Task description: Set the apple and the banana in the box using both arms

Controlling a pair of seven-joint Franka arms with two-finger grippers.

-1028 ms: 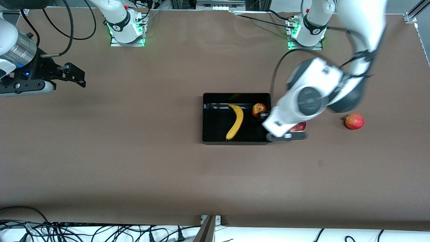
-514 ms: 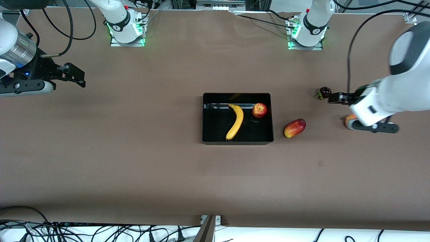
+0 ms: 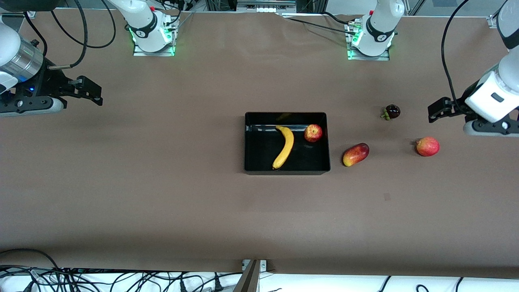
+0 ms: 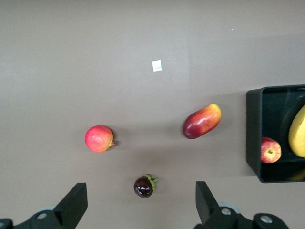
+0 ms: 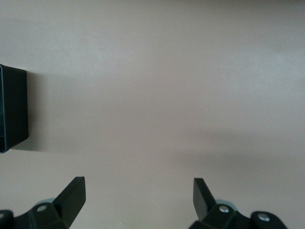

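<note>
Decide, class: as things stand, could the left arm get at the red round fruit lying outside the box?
Probably yes. The left gripper is open over bare table, and the red round fruit lies alone close by, with nothing between them.

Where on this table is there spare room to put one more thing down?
Widest bare stretch: between the box and the right gripper. The strip nearer the camera than the box is bare too. Crowded: toward the left gripper, around the oval fruit, dark fruit and round red fruit.
</note>
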